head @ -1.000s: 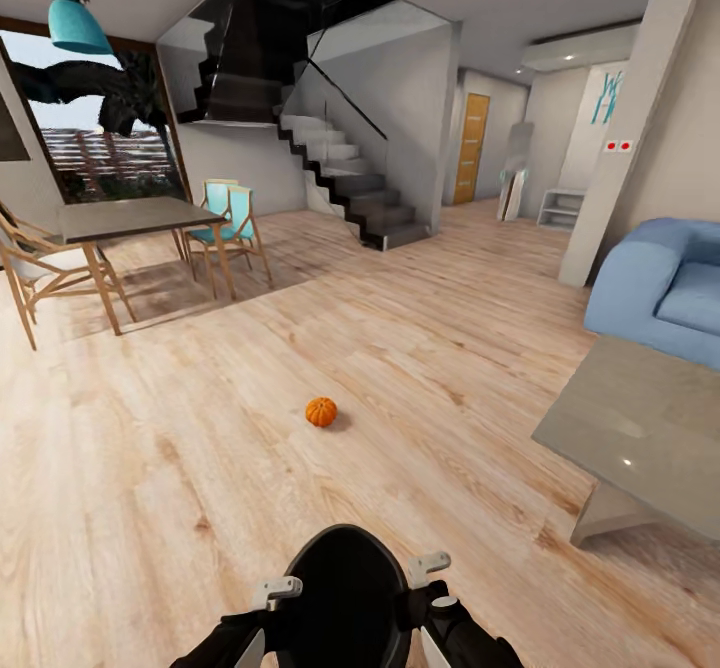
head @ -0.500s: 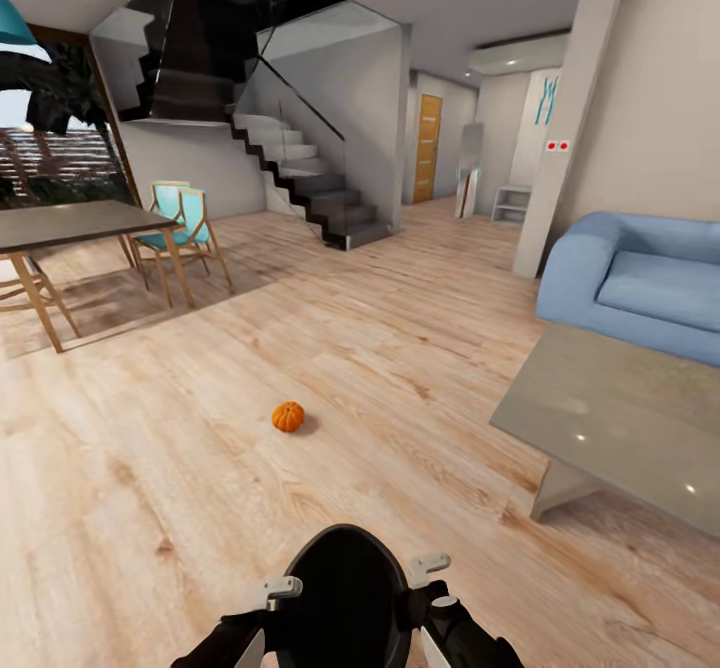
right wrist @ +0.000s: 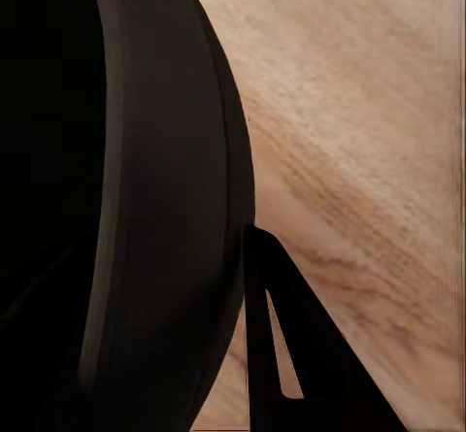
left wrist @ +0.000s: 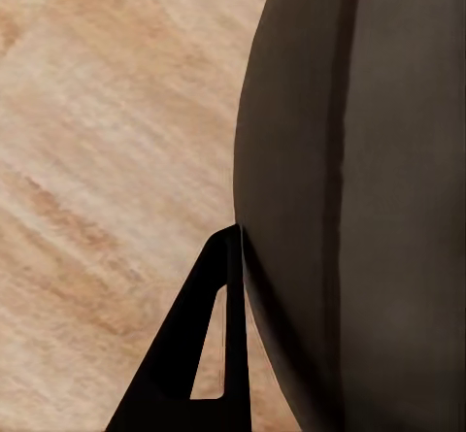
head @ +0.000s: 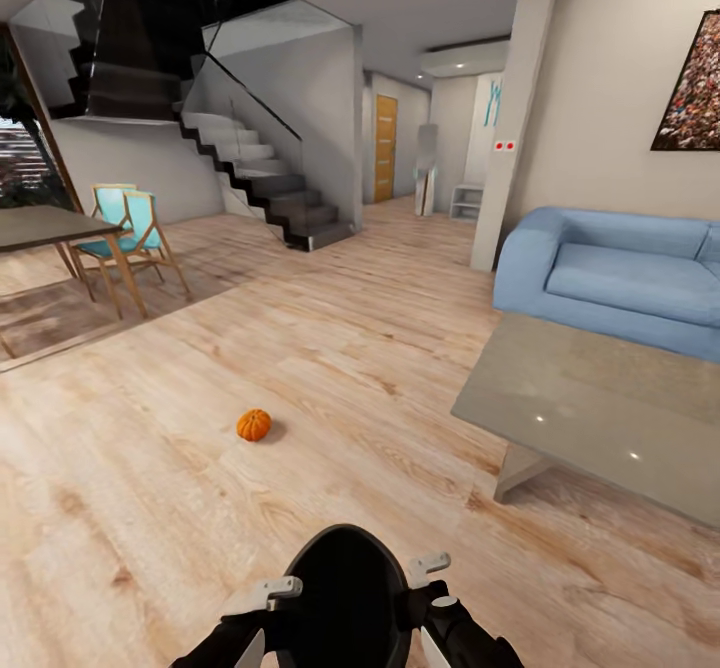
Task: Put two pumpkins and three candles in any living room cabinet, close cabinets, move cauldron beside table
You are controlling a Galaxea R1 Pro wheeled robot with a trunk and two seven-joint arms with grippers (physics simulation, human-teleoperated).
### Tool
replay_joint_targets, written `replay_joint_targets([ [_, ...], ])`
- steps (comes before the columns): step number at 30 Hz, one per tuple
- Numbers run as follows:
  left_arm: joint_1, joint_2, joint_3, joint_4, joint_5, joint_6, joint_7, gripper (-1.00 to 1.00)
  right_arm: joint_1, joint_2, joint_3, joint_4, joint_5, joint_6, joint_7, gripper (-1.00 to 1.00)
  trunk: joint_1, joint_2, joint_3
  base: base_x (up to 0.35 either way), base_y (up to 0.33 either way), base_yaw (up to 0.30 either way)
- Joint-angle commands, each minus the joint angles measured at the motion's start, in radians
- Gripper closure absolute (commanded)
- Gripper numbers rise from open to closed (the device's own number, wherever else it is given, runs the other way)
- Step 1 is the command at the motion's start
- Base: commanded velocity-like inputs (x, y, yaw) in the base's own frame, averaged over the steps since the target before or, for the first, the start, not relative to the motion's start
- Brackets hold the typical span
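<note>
Gripping cauldron, pumpkin ahead left

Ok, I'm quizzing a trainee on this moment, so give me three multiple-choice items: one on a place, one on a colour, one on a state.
1. Where is the pumpkin?
A. on the grey table
B. on the bare wooden floor
C. on the sofa

2. What colour is the sofa?
A. light blue
B. red
C. dark green

3. How is the cauldron being handled?
A. it sits alone on the stairs
B. it lies tipped on the dining table
C. it is held between the two grippers

Answers:
1 B: in the head view the pumpkin rests on the floor, apart from the low grey table.
2 A: its cushions and arms are light blue.
3 C: the left gripper and right gripper flank its sides; each wrist view shows a finger against its wall.
</note>
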Motion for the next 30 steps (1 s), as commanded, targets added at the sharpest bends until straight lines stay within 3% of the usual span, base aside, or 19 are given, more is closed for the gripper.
replay_joint_targets([
  [1, 0.000, -0.001, -0.010, 0.001, 0.008, 0.007, -0.001, 1.00, -0.001, 0.000, 0.027, -0.011, -0.012, 0.004, 0.030, 1.00, 0.000, 0.000, -0.001, 0.000, 0.000, -0.257],
  [30, 0.000, -0.001, -0.010, 0.001, 0.008, 0.007, -0.001, 1.00, -0.001, 0.000, 0.027, -0.011, -0.013, 0.005, 0.030, 1.00, 0.000, 0.000, -0.001, 0.000, 0.000, -0.257],
])
